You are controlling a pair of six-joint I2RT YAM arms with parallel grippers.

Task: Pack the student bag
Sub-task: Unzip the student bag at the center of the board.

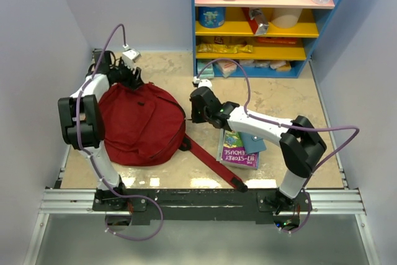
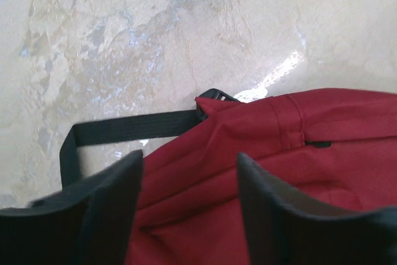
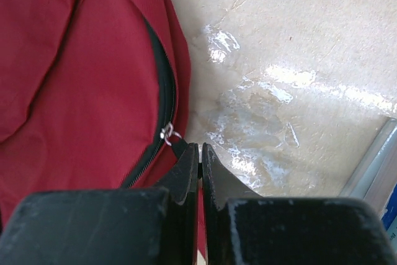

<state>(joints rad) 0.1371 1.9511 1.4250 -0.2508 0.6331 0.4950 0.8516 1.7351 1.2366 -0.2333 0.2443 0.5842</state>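
Bag: the student bag (image 1: 139, 125) lay on the desk's (image 1: 279, 97) left half, apparently unopened.
Left tool (image 2: 189, 161): jaws apart above the bag's far edge, gripping nothing.
Right tool (image 3: 200, 150): jaws pressed together at the bag's right side, probably after the zipper.
Right wrist alone: zipper pull (image 3: 166, 132) just beside that tool.
Top and right wrist: book (image 1: 239, 150) near right.

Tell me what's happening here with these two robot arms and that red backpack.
Both arms are at the student bag, which lies on the table. The left end effector is open above the bag's edge, near its black strap, and holds nothing. The right end effector is shut at the bag's side, right by the zipper pull; whether it pinches the pull is unclear. Books lie beside the bag, unpacked.
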